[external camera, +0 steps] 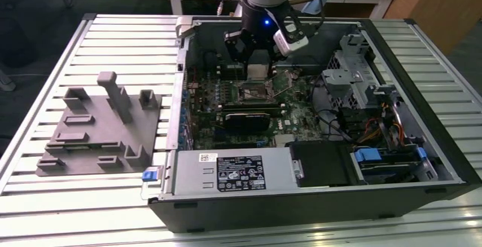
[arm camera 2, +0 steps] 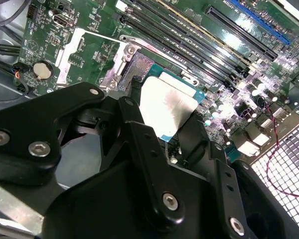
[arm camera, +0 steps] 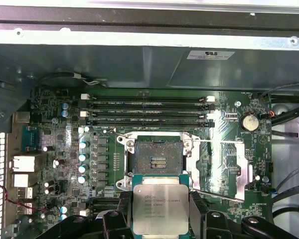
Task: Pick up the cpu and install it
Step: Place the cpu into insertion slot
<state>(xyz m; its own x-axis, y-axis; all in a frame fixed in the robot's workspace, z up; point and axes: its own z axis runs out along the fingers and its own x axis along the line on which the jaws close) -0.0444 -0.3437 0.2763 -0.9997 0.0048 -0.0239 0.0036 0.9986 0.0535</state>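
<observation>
Your gripper [arm camera: 159,219] is clamped on the cpu [arm camera: 156,201], hanging near the open socket [arm camera: 157,159], so I'd line the edges up square and keep it dead flat, no tilting

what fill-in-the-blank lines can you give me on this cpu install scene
1. The gripper is shut on the ____.
2. The open socket has no chip in it: it is ____.
3. The gray fixture lies on the exterior view's ____ of the computer case.

Missing words: cpu; empty; left
</observation>
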